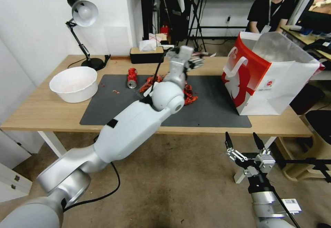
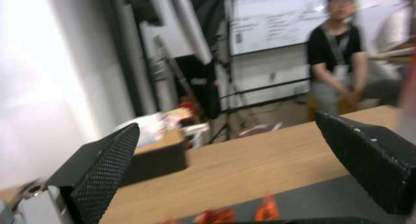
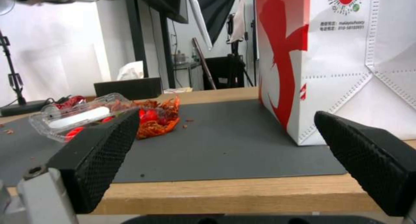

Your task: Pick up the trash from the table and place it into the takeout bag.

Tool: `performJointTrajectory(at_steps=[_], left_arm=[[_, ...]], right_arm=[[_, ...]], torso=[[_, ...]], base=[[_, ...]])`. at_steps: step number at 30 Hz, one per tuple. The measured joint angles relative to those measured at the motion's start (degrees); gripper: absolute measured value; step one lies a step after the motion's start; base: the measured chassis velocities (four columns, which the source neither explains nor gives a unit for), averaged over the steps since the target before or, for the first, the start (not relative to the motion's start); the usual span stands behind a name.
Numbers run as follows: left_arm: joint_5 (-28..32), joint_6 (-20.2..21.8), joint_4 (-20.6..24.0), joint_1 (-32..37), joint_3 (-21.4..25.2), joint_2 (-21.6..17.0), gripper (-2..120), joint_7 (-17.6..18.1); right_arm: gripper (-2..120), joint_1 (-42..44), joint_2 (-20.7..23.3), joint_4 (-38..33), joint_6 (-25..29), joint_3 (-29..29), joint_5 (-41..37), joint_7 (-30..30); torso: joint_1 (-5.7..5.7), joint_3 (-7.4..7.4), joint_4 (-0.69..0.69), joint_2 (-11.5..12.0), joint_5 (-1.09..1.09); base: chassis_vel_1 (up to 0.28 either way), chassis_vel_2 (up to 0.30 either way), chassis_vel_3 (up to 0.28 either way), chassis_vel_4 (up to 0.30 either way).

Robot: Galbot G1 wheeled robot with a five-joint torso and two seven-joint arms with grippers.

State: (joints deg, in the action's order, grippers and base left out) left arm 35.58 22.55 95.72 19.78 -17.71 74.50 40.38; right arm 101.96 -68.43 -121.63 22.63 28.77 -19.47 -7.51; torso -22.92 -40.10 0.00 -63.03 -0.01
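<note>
- Black, cross-hatched fingers of the right gripper (image 1: 244, 141) stand wide apart with nothing between them, raised in front of the near edge of the worktop (image 1: 44, 111), short of the dark grey mat (image 1: 213, 111).
- Light-wood worktop carries that flat rectangular mat; on the mat's right end stands the takeout bag (image 1: 272, 83), boxy paper with white sides, a red patterned panel and silvery lining, its mouth open.
- At the mat's centre, behind the smooth grey-white left arm, lies a crinkled clear tray (image 3: 80, 118) beside ragged red-orange scraps (image 3: 158, 120).
- Toward the mat's far left corner lies a dented red drink can (image 1: 132, 78) on its side.
- Left of the mat sits a round white bowl (image 1: 73, 83).
- Short of the mat's far edge, the left gripper (image 2: 225, 146) hovers high over the mat, fingers spread wide, holding nothing.
</note>
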Motion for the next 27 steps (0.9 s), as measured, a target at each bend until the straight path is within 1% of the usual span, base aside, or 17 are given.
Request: performJointTrajectory(at_steps=[1,4,5,8,11,14,15,17,18,20,21,23,24,27], left_arm=[[0.0,0.0,0.0,0.0,0.0,0.0,100,0.0],[-1.1,0.6,1.7,3.3,2.0,-1.7,100,2.5],[-1.1,0.6,1.7,3.3,2.0,-1.7,100,2.5],[-1.9,0.7,3.1,7.5,4.5,-3.4,100,3.1],[-2.3,-0.2,4.6,11.0,6.7,-4.5,100,2.1],[-4.6,-1.9,5.8,15.4,9.1,-5.9,100,0.6],[-4.6,-1.9,5.8,15.4,9.1,-5.9,100,0.6],[-5.6,-2.3,7.2,18.3,11.2,-6.4,100,0.0],[-5.6,-2.3,7.2,18.3,11.2,-6.4,100,0.0],[-7.1,-2.5,9.3,22.7,14.8,-6.9,100,-0.9],[-7.1,-2.5,9.3,22.7,14.8,-6.9,100,-0.9],[-7.9,-2.8,10.8,25.6,17.2,-7.4,100,-1.6],[-7.9,-2.8,10.8,25.6,17.2,-7.4,100,-1.6],[-9.1,-4.2,13.3,30.7,21.3,-8.3,100,-2.8]], right_arm=[[100,0.0,0.0,0.0,0.0,0.0,0.0,0.0],[100,0.0,0.0,0.0,-0.1,-0.2,0.2,0.0],[100,0.0,0.0,0.0,-0.1,-0.2,0.2,0.0],[100,-0.1,0.0,0.0,-0.1,-0.3,0.2,0.0],[100,-0.1,0.1,0.1,-0.1,-0.4,0.3,0.0],[100,-0.3,0.2,0.2,-0.2,-0.6,0.3,0.0],[100,-0.3,0.2,0.2,-0.2,-0.6,0.3,0.0],[100,-0.4,0.3,0.2,-0.2,-0.7,0.3,0.0],[100,-0.4,0.3,0.2,-0.2,-0.7,0.3,0.0],[100,-0.6,0.6,0.2,-0.4,-0.8,0.4,0.0],[100,-0.6,0.6,0.2,-0.4,-0.8,0.4,0.0],[100,-0.6,0.8,0.1,-0.4,-0.8,0.4,0.0],[100,-0.6,0.8,0.1,-0.4,-0.8,0.4,0.0],[100,-0.7,1.1,0.1,-0.4,-0.8,0.4,0.0]], torso=[[0.00,0.00,0.00,0.0,0.00],[0.00,0.00,0.01,0.0,0.00],[0.00,0.00,0.01,0.0,0.00],[0.00,0.00,0.01,0.0,-0.01],[0.00,0.00,0.01,0.0,0.00],[0.00,0.00,0.00,0.0,0.00],[0.00,0.00,0.00,0.0,0.00],[0.00,0.00,0.00,0.0,0.00],[0.00,0.00,0.00,0.0,0.00],[0.00,0.00,0.00,0.0,0.01],[0.00,0.00,0.00,0.0,0.01],[0.00,0.00,0.00,0.0,0.00],[0.00,0.00,0.00,0.0,0.00],[0.00,0.00,0.00,0.0,0.01]], base=[[0.000,0.000,0.000,0.000],[0.000,0.000,0.000,0.000],[0.000,0.000,0.000,0.000],[0.000,0.000,0.000,0.000],[0.000,0.000,0.000,0.000],[0.000,0.000,0.000,0.000],[0.000,0.000,0.000,0.000],[0.000,0.000,0.000,0.000],[0.000,0.000,0.000,0.000],[0.000,0.000,0.000,0.000],[0.000,0.000,0.000,0.000],[0.000,0.000,0.000,0.000],[0.000,0.000,0.000,0.000],[0.000,0.000,0.000,0.000]])
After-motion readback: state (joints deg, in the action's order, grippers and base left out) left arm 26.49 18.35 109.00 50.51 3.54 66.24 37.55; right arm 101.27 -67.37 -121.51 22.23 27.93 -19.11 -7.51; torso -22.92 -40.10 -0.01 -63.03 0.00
